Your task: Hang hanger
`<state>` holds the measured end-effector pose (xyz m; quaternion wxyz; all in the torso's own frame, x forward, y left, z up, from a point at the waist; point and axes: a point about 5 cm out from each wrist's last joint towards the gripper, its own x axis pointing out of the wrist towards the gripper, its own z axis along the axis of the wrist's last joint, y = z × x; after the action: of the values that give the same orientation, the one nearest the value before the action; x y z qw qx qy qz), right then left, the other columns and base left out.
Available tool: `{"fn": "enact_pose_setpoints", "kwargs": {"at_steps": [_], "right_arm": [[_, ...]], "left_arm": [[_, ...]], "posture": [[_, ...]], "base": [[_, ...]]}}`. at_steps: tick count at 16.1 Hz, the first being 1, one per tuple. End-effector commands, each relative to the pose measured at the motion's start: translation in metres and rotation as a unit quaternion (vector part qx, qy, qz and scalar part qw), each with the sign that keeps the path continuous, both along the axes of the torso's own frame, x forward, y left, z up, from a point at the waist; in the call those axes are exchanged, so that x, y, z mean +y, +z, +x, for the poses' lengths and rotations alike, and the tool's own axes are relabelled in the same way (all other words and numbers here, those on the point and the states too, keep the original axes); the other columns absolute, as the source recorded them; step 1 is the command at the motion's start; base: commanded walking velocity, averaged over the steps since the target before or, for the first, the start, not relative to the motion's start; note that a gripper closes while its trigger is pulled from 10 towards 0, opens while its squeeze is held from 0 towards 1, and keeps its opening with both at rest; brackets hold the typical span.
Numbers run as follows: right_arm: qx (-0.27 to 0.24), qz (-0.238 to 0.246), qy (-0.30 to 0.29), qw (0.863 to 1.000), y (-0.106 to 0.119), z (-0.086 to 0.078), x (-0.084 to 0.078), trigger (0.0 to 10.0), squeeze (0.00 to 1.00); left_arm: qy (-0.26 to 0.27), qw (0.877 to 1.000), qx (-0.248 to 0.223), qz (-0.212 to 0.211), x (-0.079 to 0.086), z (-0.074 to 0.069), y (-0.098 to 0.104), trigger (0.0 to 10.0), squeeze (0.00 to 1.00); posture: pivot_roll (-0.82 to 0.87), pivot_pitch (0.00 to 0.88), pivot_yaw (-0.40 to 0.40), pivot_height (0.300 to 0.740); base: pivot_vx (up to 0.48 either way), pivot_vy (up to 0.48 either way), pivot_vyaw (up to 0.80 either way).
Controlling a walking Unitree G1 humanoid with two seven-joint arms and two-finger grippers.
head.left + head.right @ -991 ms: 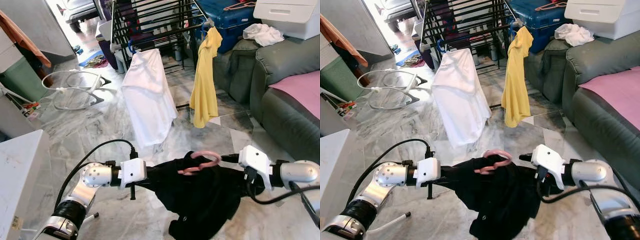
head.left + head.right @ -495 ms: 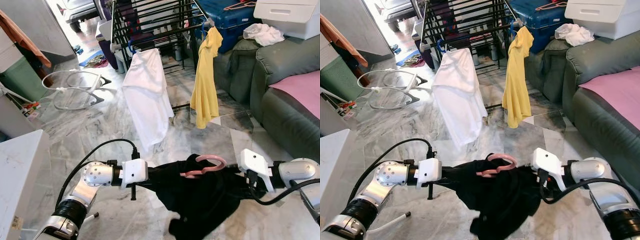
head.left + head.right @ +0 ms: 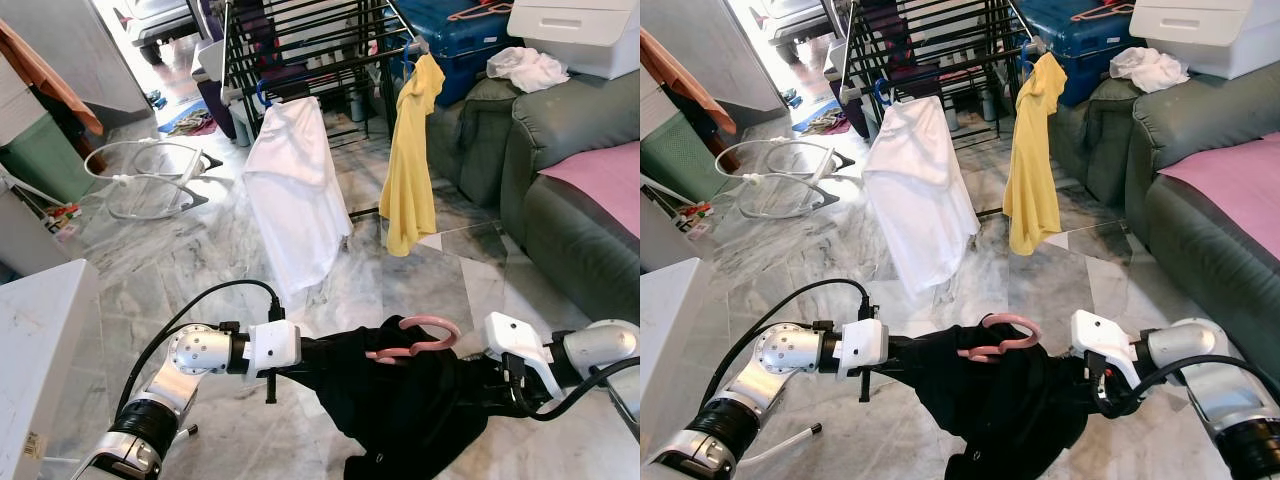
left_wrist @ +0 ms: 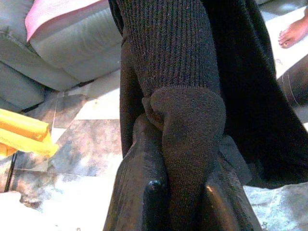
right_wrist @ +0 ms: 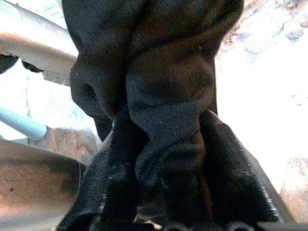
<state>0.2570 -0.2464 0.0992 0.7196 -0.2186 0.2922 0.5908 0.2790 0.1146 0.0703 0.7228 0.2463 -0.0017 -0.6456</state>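
You have the black garment (image 3: 420, 400) stretched between both grippers — the left gripper (image 4: 175, 192) is clamped on one shoulder, the right gripper (image 5: 168, 192) pinches the other, each with knit bunched between its fingers. The pink hanger (image 3: 415, 340) sits inside it, hook poking up. By my reading the hanging itself remains: the rack (image 3: 300, 40) stands well apart, beyond the white shirt (image 3: 295, 190) and yellow shirt (image 3: 410, 170).

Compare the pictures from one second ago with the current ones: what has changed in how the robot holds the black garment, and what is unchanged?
The pink hanger and black garment have shifted slightly to the robot's right and a little lower, the right arm moving with them while the left stays nearly still. The left gripper and right gripper stay clamped on the garment's two ends. The white shirt, yellow shirt and drying rack hang as before.
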Motion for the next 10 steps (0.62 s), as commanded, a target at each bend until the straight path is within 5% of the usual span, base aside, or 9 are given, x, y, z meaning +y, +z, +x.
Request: {"fn": "enact_pose_setpoints", "kwargs": {"at_steps": [1,10], "right_arm": [[0.0,-0.003,0.007,1.0,-0.004,0.001,0.005,0.0,0.0],[0.001,0.0,-0.002,1.0,-0.012,0.0,0.008,0.0,0.0]], "left_arm": [[0.008,0.999,-0.029,-0.03,0.0,0.007,0.015,0.0,0.0],[0.027,0.999,-0.019,-0.04,-0.003,0.001,0.005,0.0,0.0]], "posture": [[-0.24,0.0,0.234,0.74],[-0.24,0.0,0.223,0.74]], "base": [[0.0,0.0,0.0],[0.0,0.0,0.0]]}}
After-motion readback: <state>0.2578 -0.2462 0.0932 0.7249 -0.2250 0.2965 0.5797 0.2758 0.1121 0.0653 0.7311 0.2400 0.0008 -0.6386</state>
